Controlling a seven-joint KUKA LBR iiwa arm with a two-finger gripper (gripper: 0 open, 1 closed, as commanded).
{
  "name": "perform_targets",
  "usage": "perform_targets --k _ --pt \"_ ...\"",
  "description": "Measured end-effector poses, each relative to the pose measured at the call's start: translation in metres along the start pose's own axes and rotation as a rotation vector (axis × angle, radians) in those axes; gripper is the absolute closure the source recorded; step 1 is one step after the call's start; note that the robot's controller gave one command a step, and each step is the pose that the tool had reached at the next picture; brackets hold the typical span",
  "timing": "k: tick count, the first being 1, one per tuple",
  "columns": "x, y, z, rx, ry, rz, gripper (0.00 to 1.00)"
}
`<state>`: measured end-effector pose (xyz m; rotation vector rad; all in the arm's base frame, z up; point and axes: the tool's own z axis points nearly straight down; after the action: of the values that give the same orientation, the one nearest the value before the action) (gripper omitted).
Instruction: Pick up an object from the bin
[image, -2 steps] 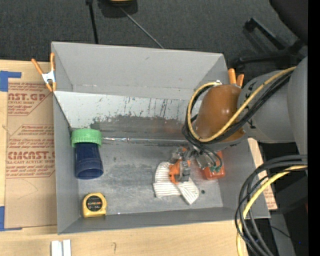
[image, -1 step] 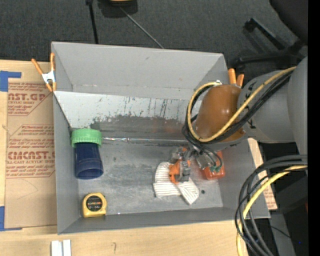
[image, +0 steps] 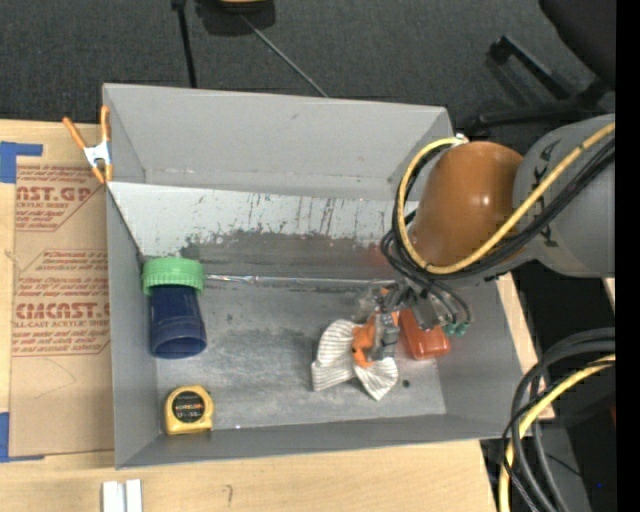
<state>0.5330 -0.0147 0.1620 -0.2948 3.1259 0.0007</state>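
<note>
Your pincer (image: 378, 338) is low over the crumpled white-grey cloth (image: 338, 352) directly beneath it, probably to pinch a raised fold; you cannot tell how open it is. A red-orange block (image: 430, 342) lies just beside.

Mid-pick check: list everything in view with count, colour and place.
Grey metal bin: one, grey, centre.
Dark blue plastic cup with green ribbed rim: one, blue and green, floor left.
Yellow round tape measure: one, yellow, near-left corner.
Crumpled white cloth: one, white-grey, right of centre.
Red-orange blocky object: one, red-orange, beside cloth's right.
Robot arm: one, grey with orange cover, from right.
Tool: one, dark, over the cloth.
</note>
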Motion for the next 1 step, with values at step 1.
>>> perform_targets --k 1 --pt "0.0000 0.0000 0.0000 0.000 0.000 0.000 1.00"
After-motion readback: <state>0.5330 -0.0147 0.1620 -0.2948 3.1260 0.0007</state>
